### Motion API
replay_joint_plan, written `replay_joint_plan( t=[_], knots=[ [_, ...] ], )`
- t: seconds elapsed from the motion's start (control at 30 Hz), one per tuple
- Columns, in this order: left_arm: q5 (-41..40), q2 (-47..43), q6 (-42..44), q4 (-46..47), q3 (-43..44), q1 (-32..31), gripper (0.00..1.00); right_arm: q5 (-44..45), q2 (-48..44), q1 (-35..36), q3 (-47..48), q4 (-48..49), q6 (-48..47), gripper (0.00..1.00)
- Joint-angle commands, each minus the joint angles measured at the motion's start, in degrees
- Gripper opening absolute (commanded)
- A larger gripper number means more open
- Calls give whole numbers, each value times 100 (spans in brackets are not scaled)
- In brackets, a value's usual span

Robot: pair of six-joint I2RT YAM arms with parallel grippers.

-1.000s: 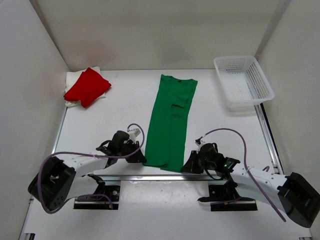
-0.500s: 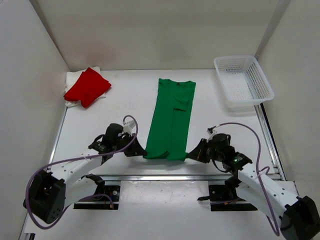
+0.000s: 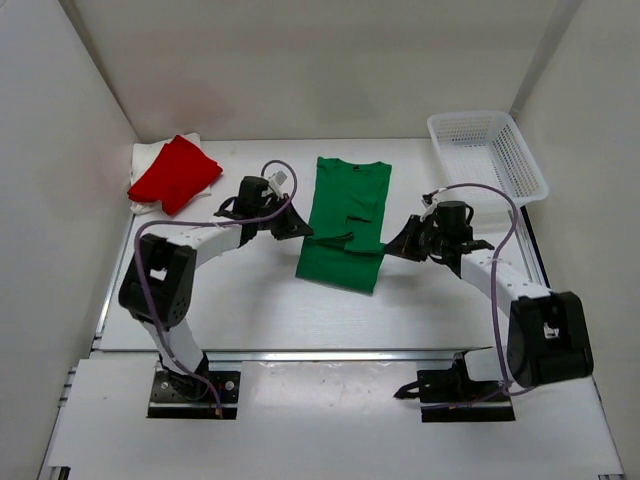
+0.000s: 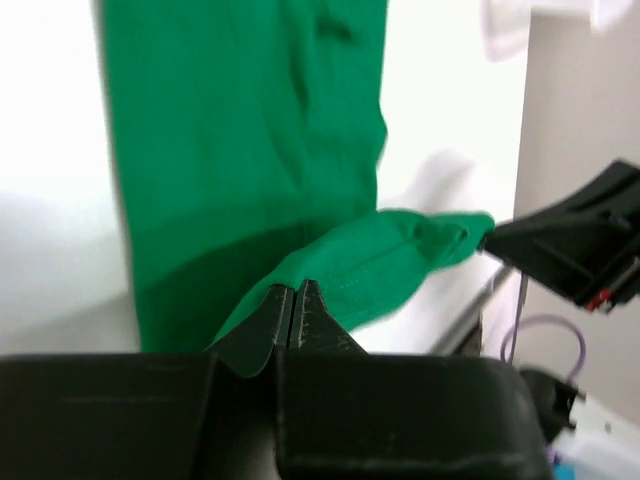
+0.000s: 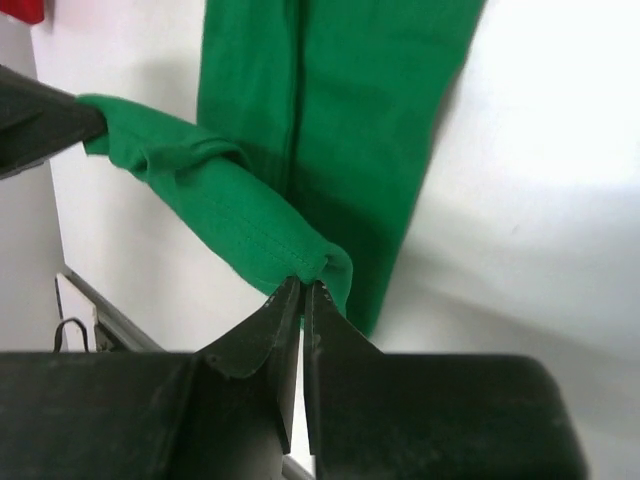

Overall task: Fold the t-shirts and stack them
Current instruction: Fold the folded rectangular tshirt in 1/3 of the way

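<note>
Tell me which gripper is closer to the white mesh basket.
Right. The right gripper grips the green shirt on the side facing the basket; the left gripper grips the opposite side, farther left.

Green shirt (image 3: 345,215): we see it folded lengthwise into a narrow strip, lying mid-table (image 3: 250,300) with its collar at the far end.
Green shirt, near hem: raised off the surface and doubled back over the strip. It sags between its two corners, one pinched by the left gripper (image 3: 303,232) and the other by the right gripper (image 3: 388,250).
Green shirt, far part: flat and lightly creased.
Red shirt (image 3: 175,173): we see a small folded pad at the far left corner, turned askew.
White shirt (image 3: 146,155): folded beneath the red one, with only its edges showing.
</note>
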Motion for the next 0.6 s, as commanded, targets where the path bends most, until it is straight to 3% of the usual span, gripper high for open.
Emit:
replay_joint_plan(
  t=[0.0, 0.27, 0.47, 0.53, 0.57],
  knots=[
    [-69, 510, 33, -92, 755, 64, 0, -265, 555, -228, 469, 521, -300, 1],
    [-341, 1881, 24, -383, 2013, 204, 0, -502, 2313, -405, 1577, 697, -485, 0],
    [-631, 1840, -362, 408, 1716, 336, 6, -380, 2911, -510, 2113, 837, -440, 0],
    [-632, 1708, -529, 803, 1548, 397, 21, -326, 2965, -510, 2149, 881, -371, 4],
    [-597, 1655, -582, 865, 1495, 380, 37, -309, 2974, -493, 2192, 881, -310, 8]
  ],
)
